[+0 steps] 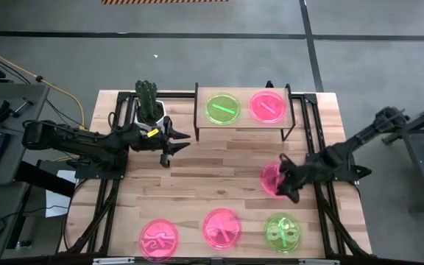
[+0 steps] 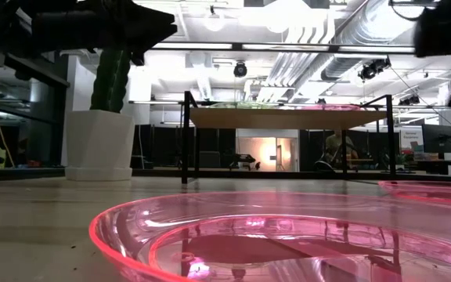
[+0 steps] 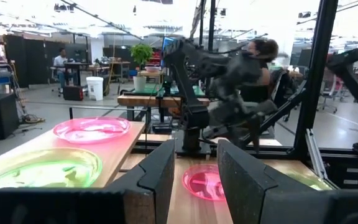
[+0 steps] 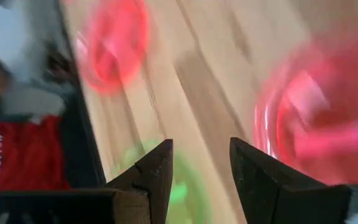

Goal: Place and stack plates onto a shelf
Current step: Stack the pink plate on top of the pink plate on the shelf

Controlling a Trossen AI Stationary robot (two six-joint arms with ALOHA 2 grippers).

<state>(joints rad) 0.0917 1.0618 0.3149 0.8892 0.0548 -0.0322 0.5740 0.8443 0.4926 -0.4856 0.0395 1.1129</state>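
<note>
The shelf (image 1: 245,125) stands at the table's far side and carries a green plate (image 1: 222,108) and a pink plate (image 1: 269,105) side by side. Four more plates lie flat on the table: a pink one (image 1: 271,179), a pink one (image 1: 158,240), a pink one (image 1: 221,227) and a green one (image 1: 283,233). My right gripper (image 1: 284,179) is open and hangs over the right part of the pink plate (image 4: 322,130) behind the near row; nothing sits between its fingers (image 4: 151,174). My left gripper (image 1: 179,143) is open, in the air left of the shelf (image 3: 114,152).
A white pot with a cactus (image 1: 150,107) stands just left of the shelf, beside my left arm. Black frame bars run along the table's left and right edges (image 1: 322,213). Bare wood lies between the shelf and the near row of plates (image 1: 219,173). A person sits far off (image 3: 59,62).
</note>
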